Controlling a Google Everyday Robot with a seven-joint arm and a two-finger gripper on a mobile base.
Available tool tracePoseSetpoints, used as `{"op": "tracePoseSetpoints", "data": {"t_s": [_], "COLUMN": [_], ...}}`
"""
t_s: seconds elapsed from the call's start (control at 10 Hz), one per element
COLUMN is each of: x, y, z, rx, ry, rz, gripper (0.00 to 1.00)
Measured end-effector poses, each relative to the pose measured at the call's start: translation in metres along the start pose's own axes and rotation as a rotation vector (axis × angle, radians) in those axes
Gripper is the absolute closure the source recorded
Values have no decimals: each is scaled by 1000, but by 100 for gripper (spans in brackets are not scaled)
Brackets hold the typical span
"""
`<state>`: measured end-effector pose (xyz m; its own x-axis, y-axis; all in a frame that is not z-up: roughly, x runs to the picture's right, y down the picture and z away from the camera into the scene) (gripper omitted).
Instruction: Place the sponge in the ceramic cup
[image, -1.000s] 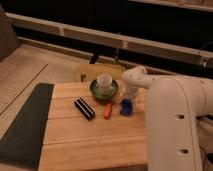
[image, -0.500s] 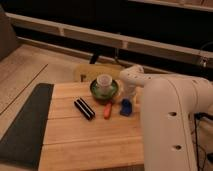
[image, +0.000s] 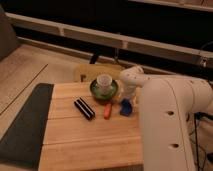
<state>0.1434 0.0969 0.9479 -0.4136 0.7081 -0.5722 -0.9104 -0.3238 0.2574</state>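
Gripper: my gripper (image: 128, 98) hangs below the rounded white wrist, at the back right of the bench (image: 90, 142), just above the sponge; its tip merges with the wrist and the blue under it, so its outline is hard to make out

Grip: I cannot tell whether it is released or clenched, nor whether it touches the sponge

Sponge: one small bright blue block (image: 126, 107), low at the bench top just right of the orange piece and just in front of the green dish's right edge; its upper part is hidden by my gripper; it is outside the cup

Ceramic cup: one pale cup (image: 104, 81), upright, standing inside the green dish; its mouth faces up; what is inside it I cannot see

Green dish: one dark round dish (image: 94, 90), at the back of the bench; its right rim is just left of my wrist

Orange piece: one slim orange-red piece (image: 107, 110), lying between the black bar and the sponge, apart from both

Black bar: one longer bar (image: 84, 108), lying at a slant, left of the orange piece

Arm: my broad white arm (image: 167, 120) fills the right side, hides the bench's right edge and is cut off at the bottom and right

Mat: one dark mat (image: 25, 125) along the bench's left side, cut off at the lower left

Behind the bench: one pale yellowish shape (image: 86, 71), partly hidden by the dish; what it is I cannot tell
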Motion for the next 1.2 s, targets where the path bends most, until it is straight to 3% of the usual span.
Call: {"op": "tracePoseSetpoints", "data": {"t_s": [0.3, 0.6, 0.9, 1.2], "x": [-5, -16, -18, -20], "y": [2, 14, 37, 49], "z": [-6, -41, -125, -189], "rx": [-6, -6, -44, -43], "ry": [-13, -89, -223, -346], "rz": [0, -27, -87, -142], "gripper": [84, 86, 86, 86]}}
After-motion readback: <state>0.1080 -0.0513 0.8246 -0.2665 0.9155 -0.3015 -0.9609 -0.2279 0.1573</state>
